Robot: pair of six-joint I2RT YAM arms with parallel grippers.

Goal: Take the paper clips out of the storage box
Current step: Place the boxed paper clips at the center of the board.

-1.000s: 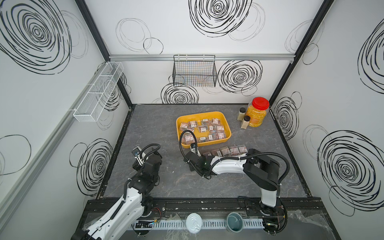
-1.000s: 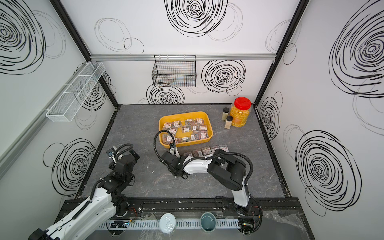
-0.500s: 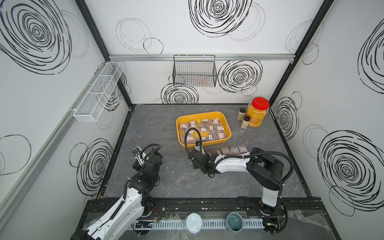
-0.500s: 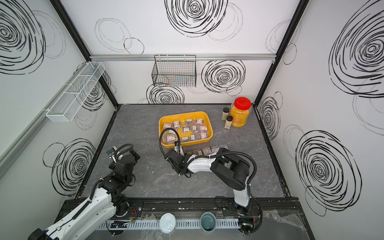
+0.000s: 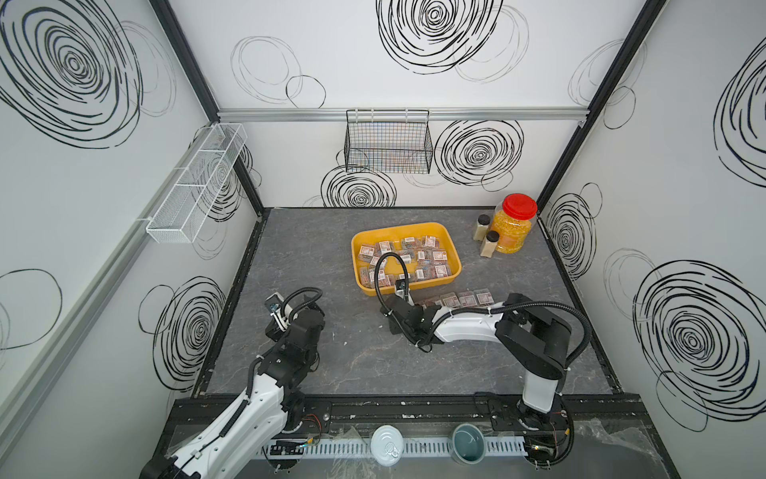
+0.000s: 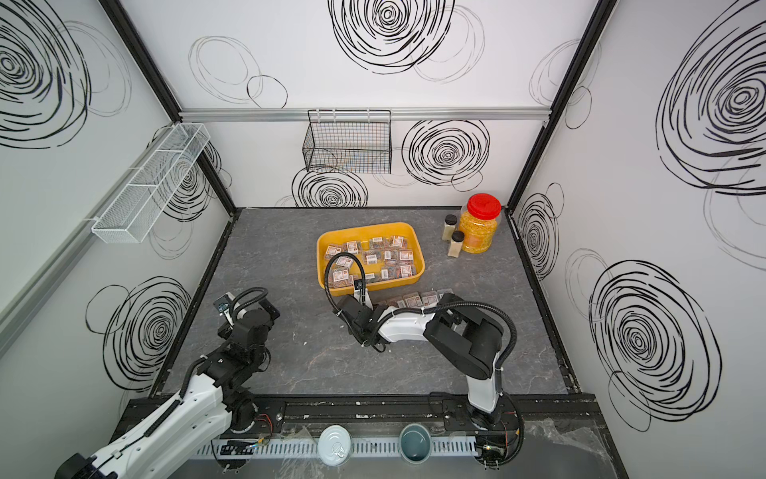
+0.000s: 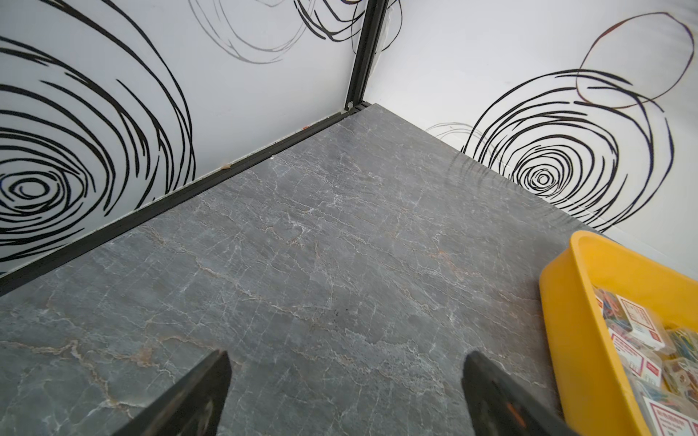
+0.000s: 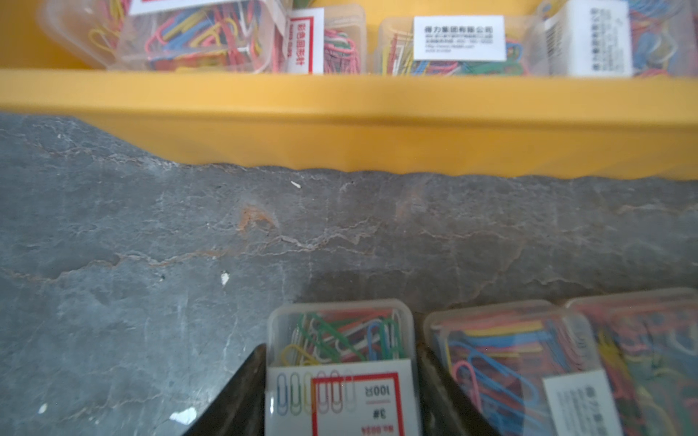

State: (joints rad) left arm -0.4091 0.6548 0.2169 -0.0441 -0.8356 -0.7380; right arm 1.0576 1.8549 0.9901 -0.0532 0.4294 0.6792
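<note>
The yellow storage box [image 5: 414, 288] [image 6: 418, 273] [image 7: 566, 302] [image 8: 340, 120] sits mid-table with several clear cases of paper clips [image 5: 406, 257] [image 6: 373, 259] [image 8: 211, 34] inside. A row of such cases [image 5: 464, 298] [image 6: 414, 299] lies on the table just in front of it. My right gripper [image 8: 340, 349] [image 5: 416, 307] is low at the row's left end. Its fingers flank one case [image 8: 340, 332] that rests on the table beside a neighbouring case [image 8: 510, 358]; whether they still press on it is unclear. My left gripper [image 7: 347, 355] [image 5: 311, 305] is open over bare table left of the box.
A red-lidded jar [image 5: 512, 226] and two small bottles [image 5: 483, 226] stand at the back right. A black wire basket [image 5: 387, 143] hangs on the back wall and a white mesh rack [image 5: 195, 186] on the left wall. A can and a cup sit beyond the front rail.
My right arm has carried its case rightward and toward the box, down to the left end of the row. The left arm has not moved.
</note>
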